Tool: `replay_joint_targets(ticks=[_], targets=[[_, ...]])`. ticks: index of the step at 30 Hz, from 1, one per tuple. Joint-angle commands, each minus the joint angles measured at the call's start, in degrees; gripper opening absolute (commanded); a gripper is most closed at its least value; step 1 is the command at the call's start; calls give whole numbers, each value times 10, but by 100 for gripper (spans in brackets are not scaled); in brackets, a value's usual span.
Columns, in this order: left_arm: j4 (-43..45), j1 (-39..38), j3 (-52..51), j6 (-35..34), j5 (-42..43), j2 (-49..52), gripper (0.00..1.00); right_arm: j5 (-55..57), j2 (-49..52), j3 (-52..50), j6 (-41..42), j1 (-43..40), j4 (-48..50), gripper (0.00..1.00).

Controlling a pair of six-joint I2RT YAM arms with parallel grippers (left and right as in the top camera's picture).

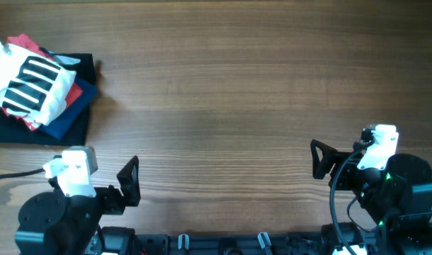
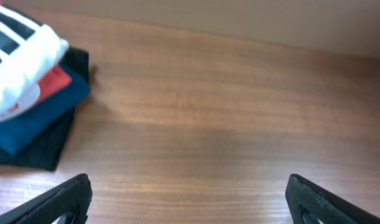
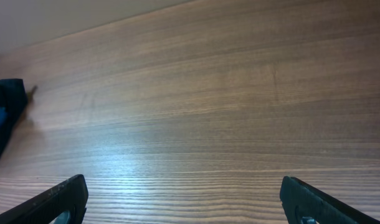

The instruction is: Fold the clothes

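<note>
The clothes, a white T-shirt [image 1: 28, 81] with bold black stripes, lie as a compact bundle on top of a pile at the table's far left corner. The left wrist view shows the same T-shirt [image 2: 22, 62] at its upper left. My left gripper [image 1: 133, 182] hovers near the front edge, well short of the pile, open with only bare wood between its fingers [image 2: 189, 199]. My right gripper [image 1: 316, 160] is at the front right, far from the shirt, also open and empty [image 3: 184, 199].
Under the white T-shirt lie a red shirt [image 1: 74, 92], a folded navy garment [image 1: 71, 117] and a black one [image 1: 85, 67]. The pile's dark corner [image 3: 6, 102] shows at the right wrist view's left edge. Wooden tabletop [image 1: 223, 92] spans the middle.
</note>
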Motion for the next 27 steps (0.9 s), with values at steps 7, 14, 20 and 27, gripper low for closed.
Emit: replay_joint_targets(ticks=[7,14,20,27], targets=[[-50,-2,-5,-3,-7,-3,100,14,-11,-6,-12,-2,-12,100],[-50,-2,-5,-3,-7,-3,100,-26,-92,-90,-167,-2,146,100],[-50,-2,-5,-3,-7,-3,100,-45,-257,-284,-165,-2,346,100],[-50,-2,-5,-3,-7,-3,100,-42,-312,-475,-166,-2,634,100]])
